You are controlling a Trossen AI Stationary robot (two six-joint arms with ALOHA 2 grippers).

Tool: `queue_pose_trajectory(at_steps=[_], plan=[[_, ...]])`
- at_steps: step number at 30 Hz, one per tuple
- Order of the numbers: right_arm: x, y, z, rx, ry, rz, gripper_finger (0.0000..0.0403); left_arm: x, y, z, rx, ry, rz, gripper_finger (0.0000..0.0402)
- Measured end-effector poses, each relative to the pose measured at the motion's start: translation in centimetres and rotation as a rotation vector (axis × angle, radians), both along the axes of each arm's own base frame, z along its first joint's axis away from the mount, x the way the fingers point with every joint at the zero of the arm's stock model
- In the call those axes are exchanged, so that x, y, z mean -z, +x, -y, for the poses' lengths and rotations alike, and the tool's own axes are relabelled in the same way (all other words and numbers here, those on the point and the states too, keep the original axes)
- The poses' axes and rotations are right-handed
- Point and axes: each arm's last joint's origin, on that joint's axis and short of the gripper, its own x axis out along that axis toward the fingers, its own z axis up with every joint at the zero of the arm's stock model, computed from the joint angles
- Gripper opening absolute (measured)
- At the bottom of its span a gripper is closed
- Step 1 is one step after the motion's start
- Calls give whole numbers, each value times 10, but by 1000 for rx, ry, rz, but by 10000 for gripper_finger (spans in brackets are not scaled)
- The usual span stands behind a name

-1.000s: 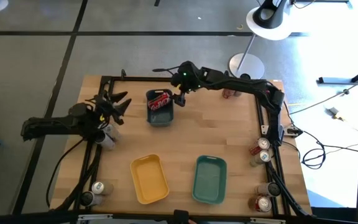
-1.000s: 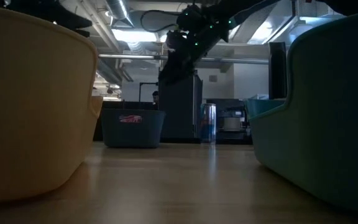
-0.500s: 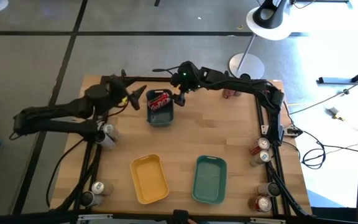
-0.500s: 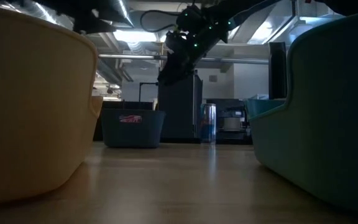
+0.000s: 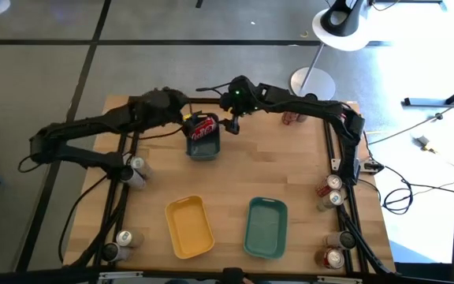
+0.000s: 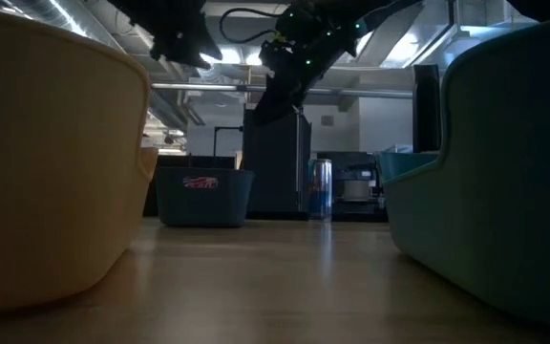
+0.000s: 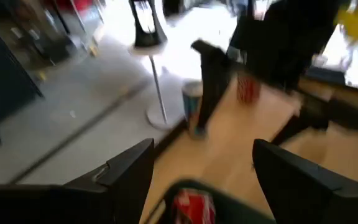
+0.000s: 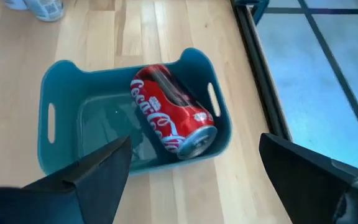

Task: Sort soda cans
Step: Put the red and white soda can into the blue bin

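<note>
Left gripper (image 5: 186,118) moved from table's left edge to dark blue tray (image 5: 203,147).

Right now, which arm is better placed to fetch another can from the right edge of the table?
Probably the right. Its open hand is empty, and its base is beside the cans there. The left hand is above the blue tray.

We see one red soda can (image 8: 171,118) lying on its side in the dark blue tray (image 8: 61,99), its silver end toward one corner. Two cans (image 5: 135,170) stand together at the table's left edge, and two more (image 5: 118,244) near its front left corner. Another pair (image 5: 329,190) stands at the right edge, further cans (image 5: 333,251) at the front right corner, and a red one and a blue-and-silver one at the far edge.
</note>
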Motion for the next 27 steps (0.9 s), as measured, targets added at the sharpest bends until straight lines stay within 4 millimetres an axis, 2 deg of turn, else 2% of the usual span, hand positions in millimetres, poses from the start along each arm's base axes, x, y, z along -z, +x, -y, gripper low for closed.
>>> queue_pose_trajectory(at_steps=[5,12,17,21,27], plan=[[-16,-12,-4,18,-4,-8,351,-2,15,-14,32,-133,-120,263],[-37,-35,0,42,-2,-13,351,2,30,-28,17,-182,-222,263],[-36,-50,14,80,35,-65,351,10,37,-35,15,-171,-251,263],[-32,-60,22,72,109,-108,351,10,39,-39,-18,-162,-190,263],[-31,-62,24,40,151,-95,351,26,44,-45,-17,-193,-221,263]])
